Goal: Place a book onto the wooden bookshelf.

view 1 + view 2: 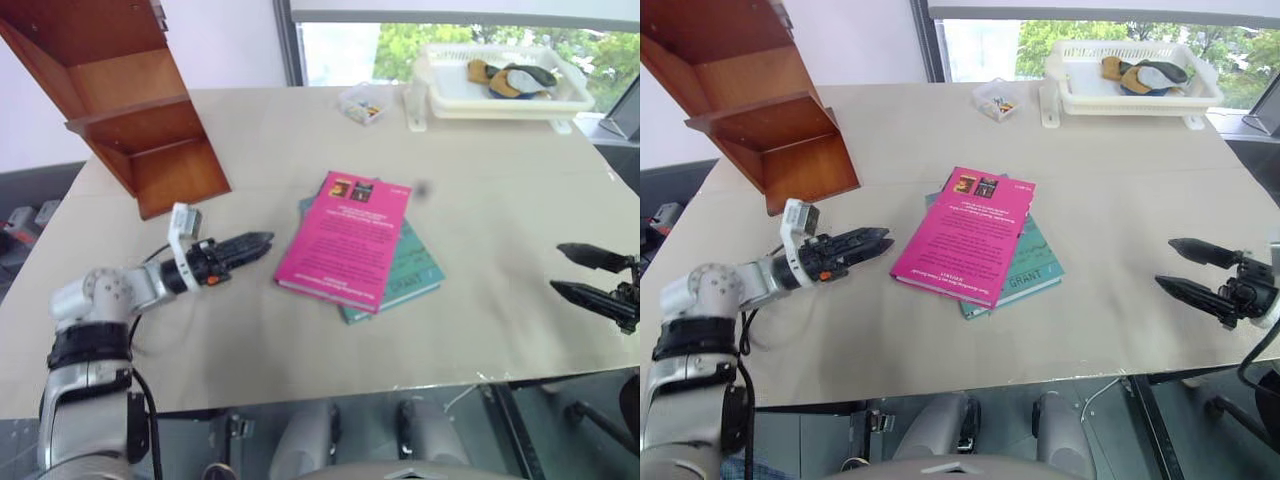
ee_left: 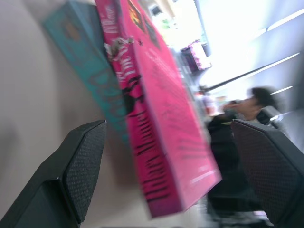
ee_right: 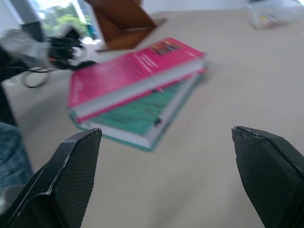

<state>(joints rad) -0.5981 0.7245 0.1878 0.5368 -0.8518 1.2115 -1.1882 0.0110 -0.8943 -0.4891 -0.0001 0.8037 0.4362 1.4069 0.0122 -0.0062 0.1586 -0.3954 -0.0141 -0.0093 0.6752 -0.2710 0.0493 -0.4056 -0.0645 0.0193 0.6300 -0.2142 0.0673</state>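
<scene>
Currently book [image 1: 346, 240] flat atop teal book [image 1: 408, 272] on bench [image 1: 500, 200], shelf [image 1: 120, 100] beyond its left side. Left end effector [image 1: 262, 244] apart, level beside spine, likely lining up pinch; right end effector [image 1: 578, 274] apart, well right.

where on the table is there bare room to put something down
Bare table lies between the book stack and the right gripper, and between the stack and the white basket. It is crowded on the left, where the open left gripper points at the book below the wooden bookshelf.
</scene>
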